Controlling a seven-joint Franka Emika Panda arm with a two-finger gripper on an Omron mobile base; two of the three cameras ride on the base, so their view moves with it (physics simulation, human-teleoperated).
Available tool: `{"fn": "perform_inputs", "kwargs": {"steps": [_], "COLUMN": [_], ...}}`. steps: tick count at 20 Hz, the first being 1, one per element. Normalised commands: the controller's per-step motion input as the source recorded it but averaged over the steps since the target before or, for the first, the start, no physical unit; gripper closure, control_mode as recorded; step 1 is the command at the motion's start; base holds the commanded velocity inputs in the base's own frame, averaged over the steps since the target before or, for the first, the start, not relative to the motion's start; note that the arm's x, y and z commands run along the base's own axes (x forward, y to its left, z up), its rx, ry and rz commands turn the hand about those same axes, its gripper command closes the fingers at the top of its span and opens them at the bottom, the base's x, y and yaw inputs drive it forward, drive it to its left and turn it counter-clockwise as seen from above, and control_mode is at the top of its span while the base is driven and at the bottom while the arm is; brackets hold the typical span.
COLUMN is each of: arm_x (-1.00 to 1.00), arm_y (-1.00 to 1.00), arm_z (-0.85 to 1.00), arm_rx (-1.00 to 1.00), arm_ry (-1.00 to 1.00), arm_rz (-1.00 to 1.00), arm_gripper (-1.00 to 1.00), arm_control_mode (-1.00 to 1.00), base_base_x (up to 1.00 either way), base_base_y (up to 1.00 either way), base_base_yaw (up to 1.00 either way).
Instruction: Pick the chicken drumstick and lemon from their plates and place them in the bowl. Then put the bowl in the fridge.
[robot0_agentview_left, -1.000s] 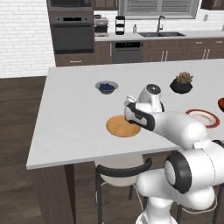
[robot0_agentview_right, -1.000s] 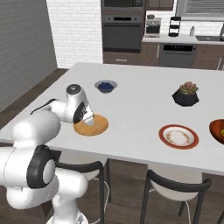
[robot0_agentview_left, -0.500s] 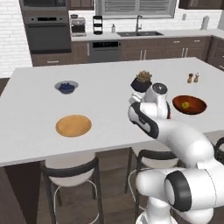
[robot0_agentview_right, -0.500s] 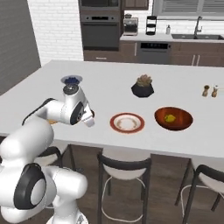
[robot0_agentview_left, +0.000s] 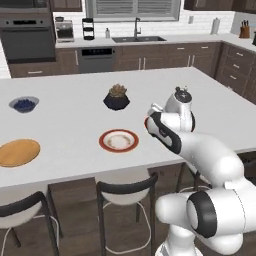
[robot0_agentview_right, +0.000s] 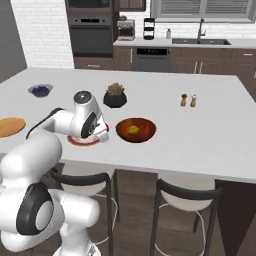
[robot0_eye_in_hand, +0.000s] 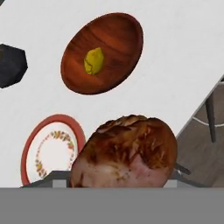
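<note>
The brown chicken drumstick (robot0_eye_in_hand: 127, 151) sits in my gripper (robot0_agentview_right: 102, 135), which is shut on it and holds it above the counter near its front edge. It hides the fingertips in the hand view. The reddish-brown bowl (robot0_eye_in_hand: 120, 37) lies a little ahead of it, with the yellow lemon (robot0_eye_in_hand: 93, 60) inside. From the right base view the bowl (robot0_agentview_right: 146, 126) and lemon (robot0_agentview_right: 133, 129) lie just right of the gripper. The white red-rimmed plate (robot0_eye_in_hand: 29, 140) is bare and lies beside the bowl, partly under my hand. The plain orange plate (robot0_agentview_left: 17, 152) lies bare far to the left.
A black plant pot (robot0_agentview_right: 115, 96) stands behind the bowl and the red-rimmed plate (robot0_agentview_left: 118, 140). A small bowl of blueberries (robot0_agentview_left: 23, 104) sits far left. Salt and pepper shakers (robot0_agentview_right: 188, 100) stand to the right. Stools line the counter's front edge.
The base has driven right, so both base views shifted. The gripper left the orange plate with the drumstick in it and now hangs beside the bowl.
</note>
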Motion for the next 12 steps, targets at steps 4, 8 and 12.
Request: {"fn": "perform_inputs", "kwargs": {"steps": [4,8,12], "arm_x": [0.00,0.00,0.00], "arm_y": [0.00,0.00,0.00], "arm_z": [0.00,0.00,0.00], "arm_rx": [0.00,0.00,0.00], "arm_ry": [0.00,0.00,0.00], "arm_rz": [0.00,0.00,0.00], "arm_gripper": [1.00,1.00,1.00], "arm_control_mode": [1.00,1.00,1.00], "base_base_x": [0.34,0.96,1.00], "base_base_y": [-0.86,-0.11,0.00], "base_base_yaw": [0.02,0.01,0.00]}}
